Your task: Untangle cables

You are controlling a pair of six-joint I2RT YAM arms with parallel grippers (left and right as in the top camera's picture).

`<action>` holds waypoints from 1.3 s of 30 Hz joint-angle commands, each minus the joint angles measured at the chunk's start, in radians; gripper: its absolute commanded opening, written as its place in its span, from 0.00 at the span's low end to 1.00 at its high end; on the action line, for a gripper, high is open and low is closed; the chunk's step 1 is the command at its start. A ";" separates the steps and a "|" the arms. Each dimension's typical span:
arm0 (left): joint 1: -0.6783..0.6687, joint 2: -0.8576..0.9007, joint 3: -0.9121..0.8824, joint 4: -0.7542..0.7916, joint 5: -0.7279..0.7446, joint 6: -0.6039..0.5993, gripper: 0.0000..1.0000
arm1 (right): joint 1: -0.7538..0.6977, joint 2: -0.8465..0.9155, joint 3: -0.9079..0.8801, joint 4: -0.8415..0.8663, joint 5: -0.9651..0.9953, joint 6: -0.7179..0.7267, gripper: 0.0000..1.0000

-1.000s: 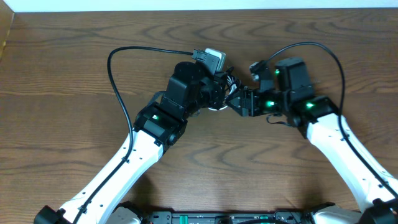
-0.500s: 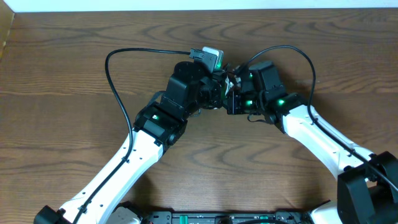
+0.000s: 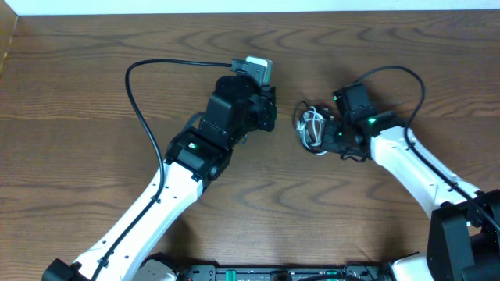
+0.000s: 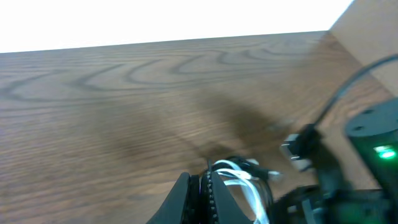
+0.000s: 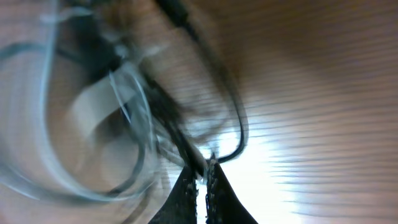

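Note:
The cables lie as one small tangle at mid table: white cable (image 3: 313, 125) loops wound with a black cable (image 3: 302, 108). My right gripper (image 3: 325, 134) sits at the tangle's right side. In the right wrist view the right gripper (image 5: 207, 167) is shut on the black cable (image 5: 240, 124), with blurred white cable (image 5: 133, 93) loops to the left. My left gripper (image 3: 272, 117) is a short gap left of the tangle. In the left wrist view the left gripper (image 4: 205, 178) is shut; white cable (image 4: 239, 180) loops show just past its tip. Whether it pinches a strand is unclear.
A thick black arm cable (image 3: 143, 105) arcs out left of the left arm, and another one (image 3: 408, 75) loops above the right arm. The table's far edge (image 3: 250, 12) runs along the top. The right arm's green light (image 4: 384, 152) is close in the left wrist view.
The right gripper moved in against the left one, shut on the tangle, then drew it to the right, away from the left gripper. The left arm shifted only slightly.

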 commanded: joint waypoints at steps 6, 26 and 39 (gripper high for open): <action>0.108 -0.016 0.011 -0.063 -0.026 0.021 0.08 | -0.147 -0.001 -0.001 -0.035 0.122 -0.002 0.01; 0.113 0.143 0.009 -0.118 0.198 0.021 0.17 | -0.170 -0.001 -0.001 -0.017 0.055 -0.072 0.78; 0.111 0.148 0.009 -0.122 0.246 0.021 0.17 | -0.161 0.018 -0.002 0.051 0.077 -0.079 0.76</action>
